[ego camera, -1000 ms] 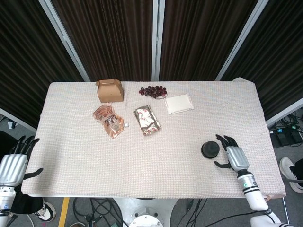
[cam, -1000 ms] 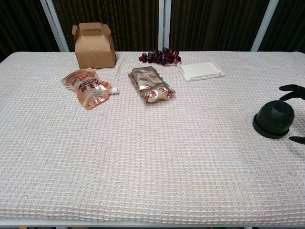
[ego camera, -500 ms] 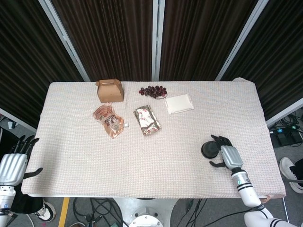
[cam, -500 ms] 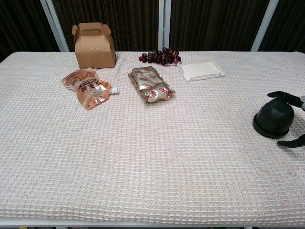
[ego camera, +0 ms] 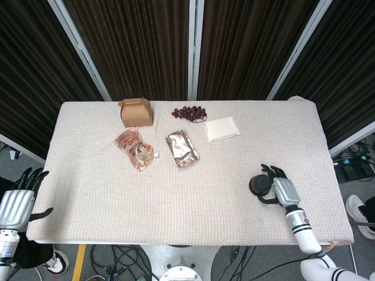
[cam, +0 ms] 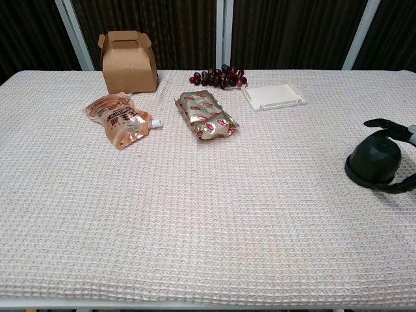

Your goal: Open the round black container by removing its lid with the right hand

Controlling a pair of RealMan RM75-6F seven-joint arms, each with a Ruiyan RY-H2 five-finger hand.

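Right hand point(ego camera: 280, 188) has slid in closer over the last second, and its fingers point(cam: 382, 123) and thumb now curl around the container point(cam: 376, 160) instead of hanging off to the side. I can't tell if they're actually touching it yet, so I won't call it a grip; looks like cupping, lid not lifted. The container sits near the right front part of the worktop point(ego camera: 193, 187), well apart from the pouches and box at the back. Left hand point(ego camera: 16, 202) hangs off the left edge, fingers spread, holding nothing.

My guess on handling: small rigid plastic tub, probably light, domed smooth top that could be slippery. Being light, the whole thing may come up with the lid or skate on the cloth. I'd take the lid around its upper rim from opposite sides, above the wider base ring.
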